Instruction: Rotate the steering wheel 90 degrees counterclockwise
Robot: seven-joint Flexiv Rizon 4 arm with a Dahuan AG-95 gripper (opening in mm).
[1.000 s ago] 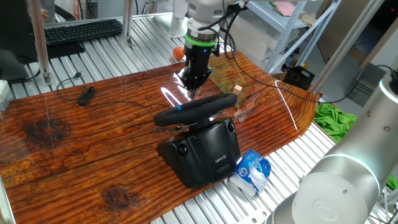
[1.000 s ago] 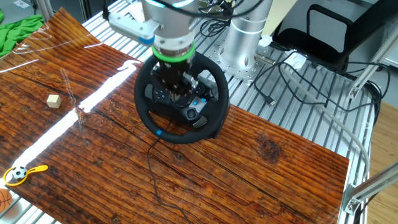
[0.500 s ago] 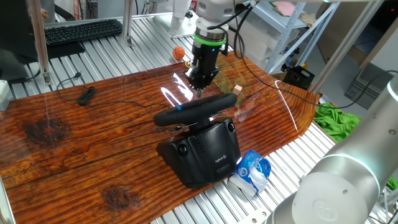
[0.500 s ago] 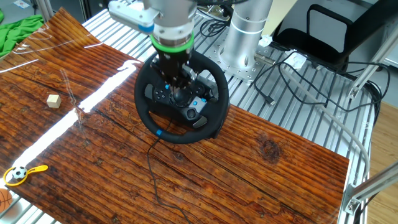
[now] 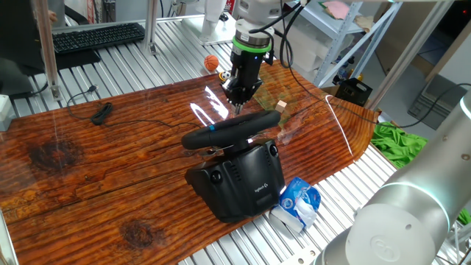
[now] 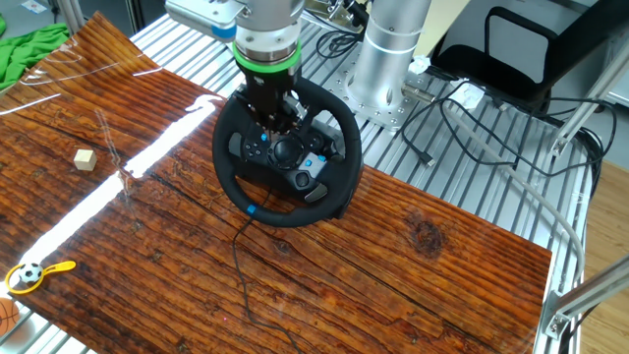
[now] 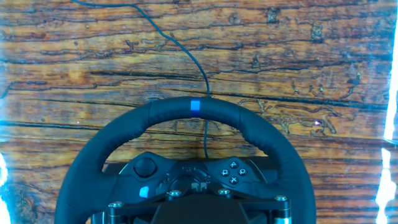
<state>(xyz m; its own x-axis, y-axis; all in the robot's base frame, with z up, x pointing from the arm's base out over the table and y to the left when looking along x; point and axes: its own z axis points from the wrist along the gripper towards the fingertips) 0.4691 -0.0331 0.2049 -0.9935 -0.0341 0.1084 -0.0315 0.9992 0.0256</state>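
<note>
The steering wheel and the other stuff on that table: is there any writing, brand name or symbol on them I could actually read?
Steering wheel base: a small white logo, too small to read.
Steering wheel hub, hand view: white face-button symbols, triangle, square, circle and cross.
Rim: a plain blue stripe, a mark, not text.
Blue and white packet beside the base: print too blurred to read.
Keyboard at the back: key legends illegible.

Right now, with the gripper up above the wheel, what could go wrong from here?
The gripper hovers above the steering wheel holding nothing, so a slightly off descent could hit the hub buttons rather than the rim. The thin black cable runs under the rim near the blue stripe and might snag. The base sits near the table edge and may shift.
</note>
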